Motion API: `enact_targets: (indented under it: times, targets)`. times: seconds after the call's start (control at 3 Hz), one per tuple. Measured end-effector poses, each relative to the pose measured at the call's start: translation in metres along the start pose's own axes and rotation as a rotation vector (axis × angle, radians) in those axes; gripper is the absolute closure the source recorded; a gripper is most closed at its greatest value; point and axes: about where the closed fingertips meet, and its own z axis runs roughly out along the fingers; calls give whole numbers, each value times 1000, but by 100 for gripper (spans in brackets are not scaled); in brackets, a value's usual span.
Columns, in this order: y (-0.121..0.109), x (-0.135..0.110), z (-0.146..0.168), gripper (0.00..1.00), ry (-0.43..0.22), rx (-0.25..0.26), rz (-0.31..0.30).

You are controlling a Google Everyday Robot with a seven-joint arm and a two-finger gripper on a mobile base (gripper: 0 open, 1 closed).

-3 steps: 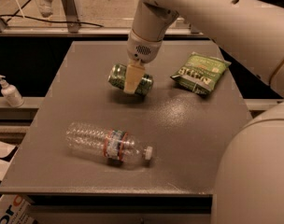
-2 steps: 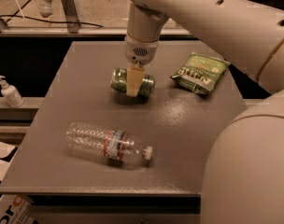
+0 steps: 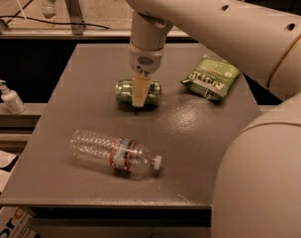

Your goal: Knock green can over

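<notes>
Three items are recorded on the grey table (image 3: 200,133): green can (image 3: 124,91), laid on its side, middle rear; clear plastic bottle (image 3: 113,152), laid flat, nearer front; green snack bag (image 3: 210,77), rear right; gripper (image 3: 138,100) is positioned across the can's middle; it is partly open and still opening; any hold cannot be told.

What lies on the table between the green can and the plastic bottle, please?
Only bare table separates green can from plastic bottle in the camera view; the gripper stands at the can.
</notes>
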Motion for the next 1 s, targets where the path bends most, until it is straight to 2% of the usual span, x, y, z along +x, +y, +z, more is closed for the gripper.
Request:
enact_targets:
  times: [0.67, 1.0]
  targets:
    - [1, -4, 3, 12, -21, 3, 9]
    - [2, -5, 1, 0, -40, 9, 17]
